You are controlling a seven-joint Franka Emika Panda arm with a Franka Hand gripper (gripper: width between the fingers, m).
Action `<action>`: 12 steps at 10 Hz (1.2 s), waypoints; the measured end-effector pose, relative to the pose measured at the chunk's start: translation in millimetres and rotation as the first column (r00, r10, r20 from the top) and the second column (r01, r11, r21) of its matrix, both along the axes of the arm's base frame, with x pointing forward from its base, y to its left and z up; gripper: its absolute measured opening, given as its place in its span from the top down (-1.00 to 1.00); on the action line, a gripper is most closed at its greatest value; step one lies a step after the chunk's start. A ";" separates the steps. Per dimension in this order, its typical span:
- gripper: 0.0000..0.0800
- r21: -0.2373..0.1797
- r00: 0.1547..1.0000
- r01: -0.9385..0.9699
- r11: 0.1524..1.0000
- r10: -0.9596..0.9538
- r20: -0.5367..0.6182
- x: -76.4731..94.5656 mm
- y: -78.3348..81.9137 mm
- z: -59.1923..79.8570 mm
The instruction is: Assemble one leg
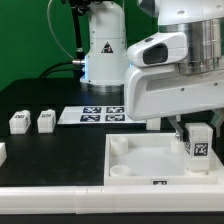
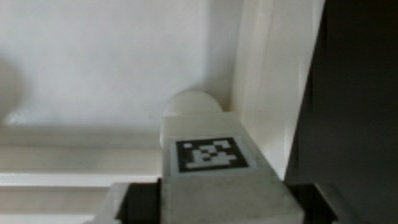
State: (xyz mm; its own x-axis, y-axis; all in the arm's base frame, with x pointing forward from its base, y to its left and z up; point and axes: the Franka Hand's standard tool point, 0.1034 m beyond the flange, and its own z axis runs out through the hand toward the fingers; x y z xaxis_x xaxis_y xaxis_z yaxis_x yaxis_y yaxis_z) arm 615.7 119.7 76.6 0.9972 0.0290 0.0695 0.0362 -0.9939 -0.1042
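Note:
My gripper (image 1: 197,140) is shut on a leg (image 1: 198,143), a small white block with a black-and-white tag, and holds it upright over the right corner of the large white tray-like piece (image 1: 140,160). In the wrist view the leg (image 2: 214,150) fills the space between the dark fingers (image 2: 146,205), its far end close to the tray's raised rim (image 2: 267,80). Two more legs (image 1: 19,122) (image 1: 45,121) stand on the black table at the exterior view's left. A further white piece (image 1: 2,152) shows at the left edge.
The marker board (image 1: 95,115) lies on the table behind the tray. The robot's white base (image 1: 105,50) stands at the back. A white ledge (image 1: 50,205) runs along the front.

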 end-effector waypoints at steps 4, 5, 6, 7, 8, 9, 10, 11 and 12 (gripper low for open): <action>0.25 0.036 0.861 0.507 0.861 -0.506 -0.049 -2.2 -0.7 -2.7; 0.25 0.044 0.791 0.611 0.790 -0.608 -0.072 -1.9 -1.3 -3.1; 0.25 0.052 0.690 0.724 0.688 -0.717 -0.100 -1.1 -2.3 -3.5; 0.25 0.059 0.586 0.810 0.583 -0.801 -0.121 -0.2 -3.1 -3.7; 0.25 0.053 0.465 0.885 0.463 -0.873 -0.146 -0.6 -0.7 -4.2; 0.25 0.045 0.373 0.928 0.371 -0.913 -0.163 -0.5 1.3 -4.6; 0.25 0.045 0.367 0.930 0.365 -0.915 -0.164 0.1 0.4 -4.6; 0.25 0.046 0.358 0.933 0.356 -0.918 -0.170 -0.1 1.5 -4.7; 0.25 0.047 0.370 0.929 0.367 -0.914 -0.168 -0.2 1.7 -4.7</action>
